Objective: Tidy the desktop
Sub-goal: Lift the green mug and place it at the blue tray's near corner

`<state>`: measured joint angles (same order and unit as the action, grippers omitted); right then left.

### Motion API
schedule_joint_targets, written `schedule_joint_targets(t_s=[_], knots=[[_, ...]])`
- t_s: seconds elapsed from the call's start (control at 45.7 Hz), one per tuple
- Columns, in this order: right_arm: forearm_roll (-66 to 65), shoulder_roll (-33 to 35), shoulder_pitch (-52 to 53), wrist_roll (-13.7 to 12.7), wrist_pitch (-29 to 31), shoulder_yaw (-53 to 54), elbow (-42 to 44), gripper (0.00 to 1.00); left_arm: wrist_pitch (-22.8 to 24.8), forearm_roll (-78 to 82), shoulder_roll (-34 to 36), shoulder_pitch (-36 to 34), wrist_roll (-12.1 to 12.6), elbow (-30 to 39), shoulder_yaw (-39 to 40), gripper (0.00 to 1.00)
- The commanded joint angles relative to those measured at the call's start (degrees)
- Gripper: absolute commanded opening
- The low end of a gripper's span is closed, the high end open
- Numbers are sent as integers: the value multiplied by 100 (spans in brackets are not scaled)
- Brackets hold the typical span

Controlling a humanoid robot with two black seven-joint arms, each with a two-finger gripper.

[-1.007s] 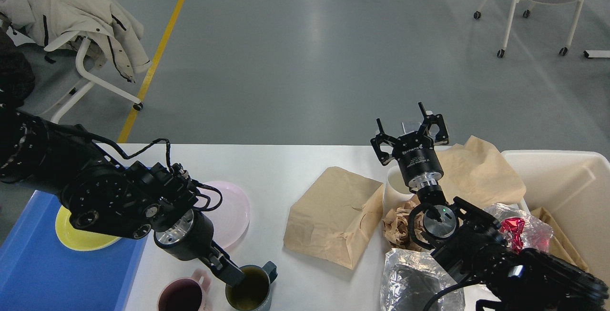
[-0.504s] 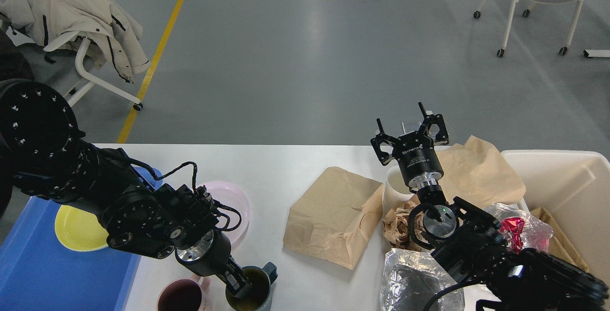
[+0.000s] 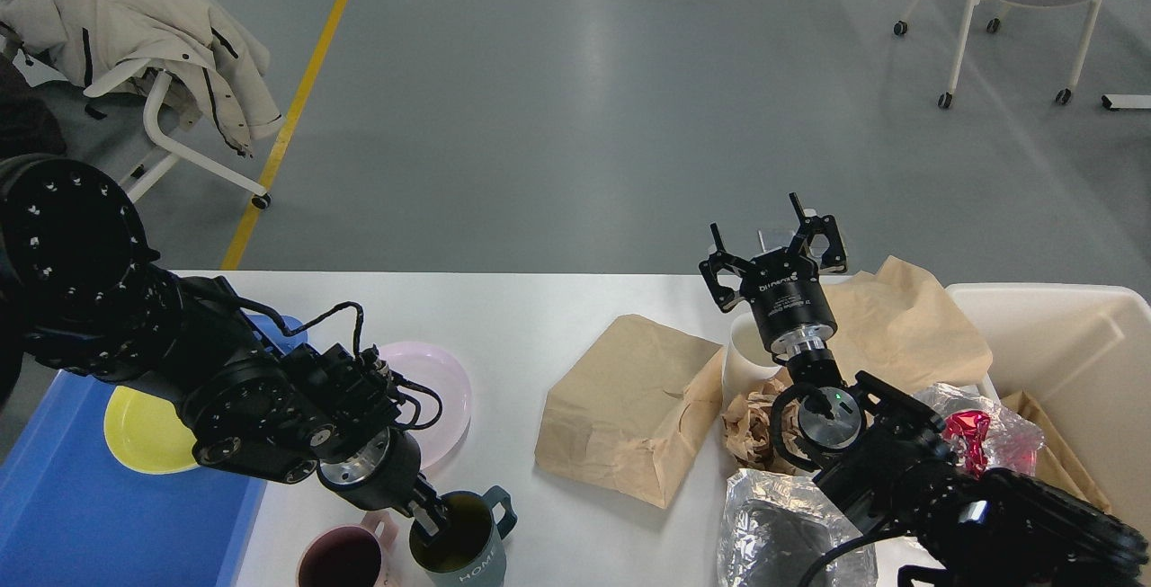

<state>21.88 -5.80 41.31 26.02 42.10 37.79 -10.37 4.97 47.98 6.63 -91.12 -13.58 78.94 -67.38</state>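
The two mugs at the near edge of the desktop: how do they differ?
The teal mug is tilted and gripped at its rim by the left gripper; the pink mug is upright and untouched. The teal mug bears the word HOME; the pink mug shows no lettering. Both have a handle and a dark inside.

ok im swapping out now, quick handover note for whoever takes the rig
Left claw: shut on the rim of the teal mug, one finger inside; the mug looks tilted, at the near edge of the desktop.
Right claw: open, empty, raised over the far table edge.
Done: yellow plate is in the blue tray; some wrappers lie in the cream bin.
Left: pink plate, pink mug, brown paper bag, crumpled paper and foil bag are on the desktop.
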Motion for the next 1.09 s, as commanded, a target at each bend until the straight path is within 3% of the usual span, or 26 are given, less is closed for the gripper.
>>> schedule_joint_targets(t_s=[0.0, 0.219, 0.438, 0.547, 0.635, 0.766, 0.92, 1.073], knots=[[1, 0, 0, 0, 0, 0, 0, 100, 294, -16, 330, -353, -110, 148, 93, 0], [1, 0, 0, 0, 0, 0, 0, 100, 1427, -25, 1305, -1873, -698, 236, 559, 0], [1, 0, 0, 0, 0, -9, 9, 100, 3290, 150, 2773, -3833, -1445, 96, 621, 0], [1, 0, 0, 0, 0, 0, 9, 100, 3818, 852, 3458, -4142, -1806, -317, 647, 0], [1, 0, 0, 0, 0, 0, 9, 100, 3819, 1415, 3872, -3959, -1859, -572, 577, 0], [1, 0, 0, 0, 0, 0, 0, 100, 3486, 2302, 4566, -2940, -1903, -1011, 612, 0], [1, 0, 0, 0, 0, 0, 0, 100, 2309, 3410, 4910, -1613, -2447, -1968, 577, 0], [1, 0, 0, 0, 0, 0, 0, 100, 1183, 3587, 4936, -408, -2483, -2269, 533, 0]])
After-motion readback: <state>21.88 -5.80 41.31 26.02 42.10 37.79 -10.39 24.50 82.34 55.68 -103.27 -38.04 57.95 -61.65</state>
